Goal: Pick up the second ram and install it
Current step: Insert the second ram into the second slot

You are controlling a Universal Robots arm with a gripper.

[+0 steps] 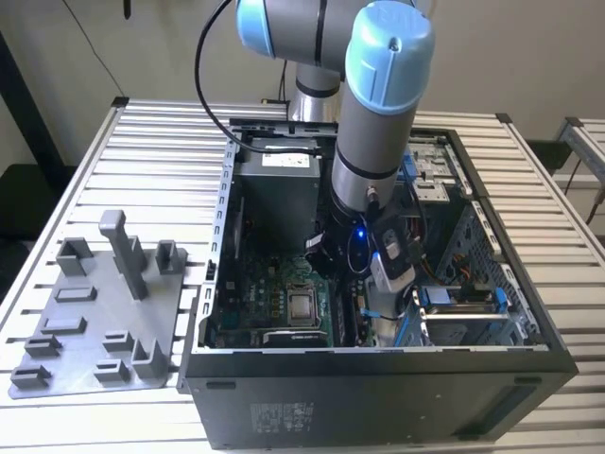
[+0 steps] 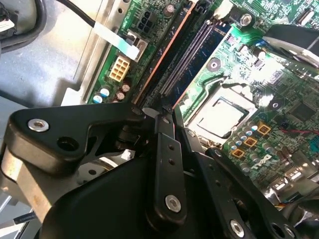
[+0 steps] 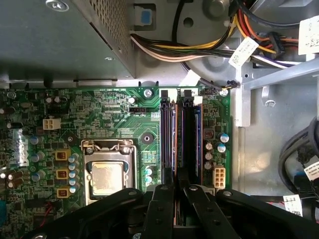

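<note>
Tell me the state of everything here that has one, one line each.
Computer case: lying flat, side open.
Processor: seated in its socket, no cooler on it.
Memory slots: gripper low over one end; whether filled, cannot tell.
Wrist light: glowing blue.
Grey tray: flat on the table, beside the case.

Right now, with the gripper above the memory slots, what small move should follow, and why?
Probably a short, slow, straight move down. The gripper sits directly over the memory slots on the motherboard, in line with them. What it holds is hidden, so I would go gently.
</note>
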